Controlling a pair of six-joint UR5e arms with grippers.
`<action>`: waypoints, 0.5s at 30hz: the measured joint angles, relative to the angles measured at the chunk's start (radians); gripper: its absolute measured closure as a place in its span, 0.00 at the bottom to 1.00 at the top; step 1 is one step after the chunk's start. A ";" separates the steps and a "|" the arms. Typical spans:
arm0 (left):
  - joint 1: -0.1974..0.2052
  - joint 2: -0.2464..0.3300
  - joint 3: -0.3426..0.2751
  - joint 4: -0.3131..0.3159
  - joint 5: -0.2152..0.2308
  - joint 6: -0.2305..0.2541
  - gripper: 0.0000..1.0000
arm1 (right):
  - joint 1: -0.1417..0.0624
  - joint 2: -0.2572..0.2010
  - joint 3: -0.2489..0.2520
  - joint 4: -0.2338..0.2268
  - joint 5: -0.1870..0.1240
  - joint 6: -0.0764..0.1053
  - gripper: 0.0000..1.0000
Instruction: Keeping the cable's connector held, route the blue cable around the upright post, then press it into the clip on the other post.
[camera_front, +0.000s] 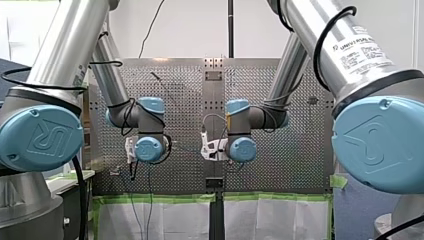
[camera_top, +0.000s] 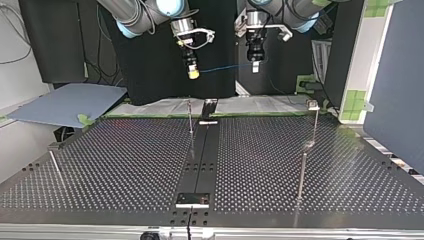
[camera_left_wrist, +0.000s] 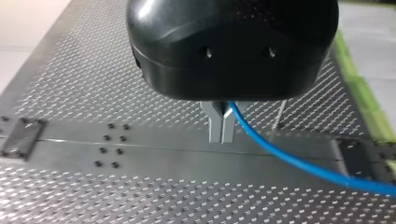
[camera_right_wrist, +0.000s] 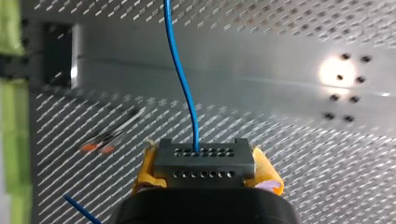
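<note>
Blue cable (camera_right_wrist: 177, 70) — thin, smooth — exits a grey, hole-dotted rectangular connector (camera_right_wrist: 204, 163).

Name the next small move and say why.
Probably lower both pincers together toward the thin upright metal post. My right pincer grips the grey perforated connector block, my left pincer pinches the thin blue cable, and the top view shows both hanging well above the post.
</note>
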 joint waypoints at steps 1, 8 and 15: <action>0.001 0.009 0.000 -0.002 -0.004 -0.002 1.00 | 0.000 -0.008 -0.006 0.008 -0.008 0.001 1.00; 0.016 0.080 0.000 -0.054 -0.064 -0.024 1.00 | -0.005 -0.079 -0.074 0.079 -0.077 0.007 1.00; 0.059 0.148 0.004 -0.122 -0.090 -0.026 1.00 | -0.006 -0.142 -0.136 0.143 -0.110 0.030 1.00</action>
